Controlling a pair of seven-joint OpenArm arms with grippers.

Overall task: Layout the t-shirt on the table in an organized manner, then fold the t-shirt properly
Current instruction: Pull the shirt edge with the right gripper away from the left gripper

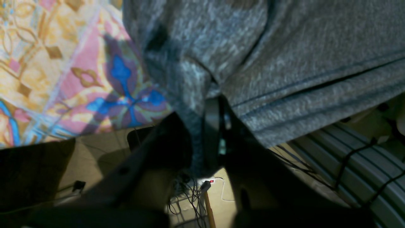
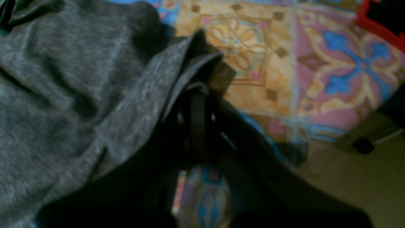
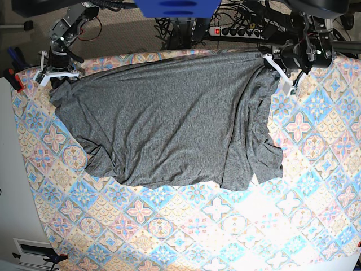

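The dark heather-grey t-shirt (image 3: 169,124) lies spread over the far half of the patterned table (image 3: 225,226), with wrinkles and a folded flap on its right side. My left gripper (image 3: 272,60) is shut on the shirt's far right corner. In the left wrist view the hemmed cloth (image 1: 284,63) bunches between the dark fingers (image 1: 205,133), past the table's edge (image 1: 47,63). My right gripper (image 3: 56,76) is shut on the far left corner. Its wrist view shows a fold of grey fabric (image 2: 63,79) pinched at the fingertips (image 2: 199,91) above the tablecloth (image 2: 316,63).
A red clamp (image 3: 14,82) sits on the table's left edge, and a red-edged object (image 2: 376,22) shows in the right wrist view. Behind the far edge are a power strip and cables (image 3: 237,28) and a blue mount (image 3: 175,7). Floor with wires (image 1: 190,196) lies below the edge.
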